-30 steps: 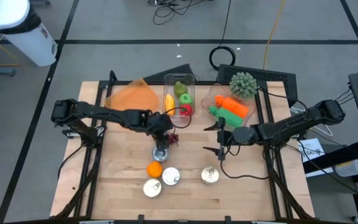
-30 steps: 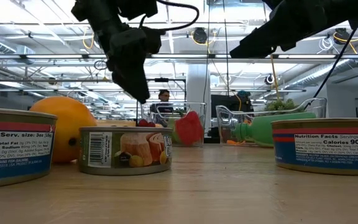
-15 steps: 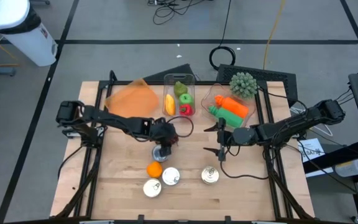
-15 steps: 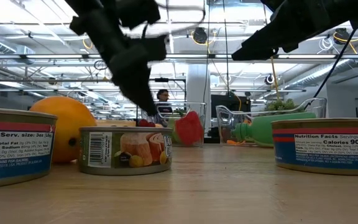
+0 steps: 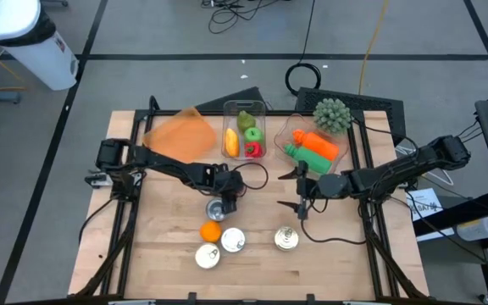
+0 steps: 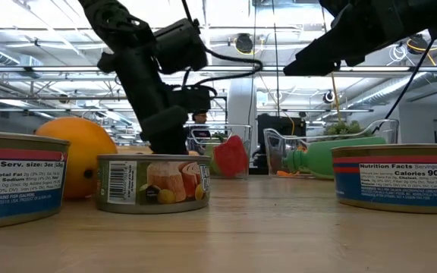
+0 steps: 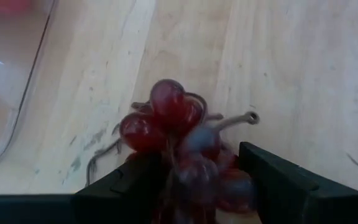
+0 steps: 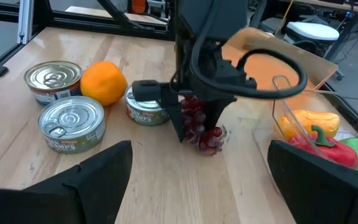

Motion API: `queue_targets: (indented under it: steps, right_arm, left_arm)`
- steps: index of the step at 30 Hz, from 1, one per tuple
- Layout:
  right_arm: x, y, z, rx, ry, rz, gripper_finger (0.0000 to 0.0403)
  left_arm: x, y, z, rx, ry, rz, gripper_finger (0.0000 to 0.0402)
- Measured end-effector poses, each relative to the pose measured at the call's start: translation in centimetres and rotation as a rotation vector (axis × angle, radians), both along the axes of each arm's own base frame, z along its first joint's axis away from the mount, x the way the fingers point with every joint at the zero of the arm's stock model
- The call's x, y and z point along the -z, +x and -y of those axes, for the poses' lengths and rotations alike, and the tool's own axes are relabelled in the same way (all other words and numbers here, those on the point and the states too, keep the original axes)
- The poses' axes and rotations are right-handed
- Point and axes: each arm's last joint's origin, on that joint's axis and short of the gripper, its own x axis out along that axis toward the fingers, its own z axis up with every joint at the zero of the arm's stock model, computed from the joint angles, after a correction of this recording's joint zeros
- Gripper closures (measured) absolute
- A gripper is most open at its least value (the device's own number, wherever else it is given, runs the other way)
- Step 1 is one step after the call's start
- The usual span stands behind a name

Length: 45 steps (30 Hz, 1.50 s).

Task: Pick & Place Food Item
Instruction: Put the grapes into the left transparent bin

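A small bunch of dark red grapes (image 7: pixel 166 118) lies on the wooden table, just beyond a labelled can (image 6: pixel 152 183). It also shows in the right wrist view (image 8: pixel 199 129). My left gripper (image 5: pixel 227 188) stands down at the table over the bunch, its fingers part open on both sides of the grapes. In the high view the gripper hides most of the bunch. My right gripper (image 5: pixel 298 191) hangs open and empty above the table's right middle, some way to the right of the grapes. My left gripper has the lower part of the grape bunch (image 7: pixel 194 177) between its two part-open fingers (image 7: pixel 138 183). The fingers come from above, pointing steeply down. The bunch rests on the table, its upper grapes and stem end (image 7: pixel 248 117) sticking out past the fingertips.
A can (image 5: pixel 218 209), an orange (image 5: pixel 210 230) and two more cans (image 5: pixel 232 241) lie near the left gripper, toward the table's near edge; another can (image 5: pixel 285 239) lies to the right. Two clear bins (image 5: pixel 245 108), (image 5: pixel 288 129) with toy food and an orange bag (image 5: pixel 180 134) stand at the far side.
My left gripper has come down from above the cans to the table, and now stands over the grapes. The grapes have stayed in place. My right arm has kept still.
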Motion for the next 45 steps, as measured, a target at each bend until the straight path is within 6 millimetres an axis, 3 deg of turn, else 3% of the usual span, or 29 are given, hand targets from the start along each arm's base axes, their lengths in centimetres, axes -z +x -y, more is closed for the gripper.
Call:
queue_targets:
  steps: [6, 17, 22, 27, 30, 37, 41, 45]
  right_arm:
    - [0.2, -0.1, 0.0, 0.000, 0.001, 0.003, 0.0046]
    - [0.2, -0.1, 0.0, 0.000, 0.000, 0.003, 0.0046]
    - [0.2, -0.1, 0.0, 0.000, 0.001, 0.002, 0.0046]
    - [0.1, -0.1, 0.0, 0.000, 0.002, 0.010, 0.0046]
    - [0.0, 0.0, 0.0, 0.000, 0.005, 0.024, 0.0046]
    - [-0.1, 0.0, 0.0, -0.003, 0.000, 0.040, 0.0046]
    - [-0.2, 0.1, 0.0, -0.003, 0.000, 0.044, 0.0046]
    - [-0.2, 0.1, 0.0, -0.002, 0.002, 0.045, 0.0046]
  left_arm:
    - [0.1, 0.0, -0.3, 0.023, 0.011, -0.006, 0.0193]
    - [-0.6, 0.6, -0.6, 0.091, 0.061, 0.026, 0.0383]
    - [-3.0, 0.9, -0.7, 0.082, 0.072, 0.083, 0.0370]
    - [-7.5, 0.8, -1.2, 0.030, 0.139, 0.228, 0.0373]
    - [-10.3, 0.0, -2.1, -0.044, 0.209, 0.309, 0.0387]
    - [-16.3, -1.7, -4.1, -0.192, 0.302, 0.591, 0.0376]
    - [-18.0, -1.9, -6.4, -0.281, 0.326, 0.734, 0.0368]
    - [-17.8, -2.0, -9.9, -0.405, 0.336, 0.779, 0.0385]
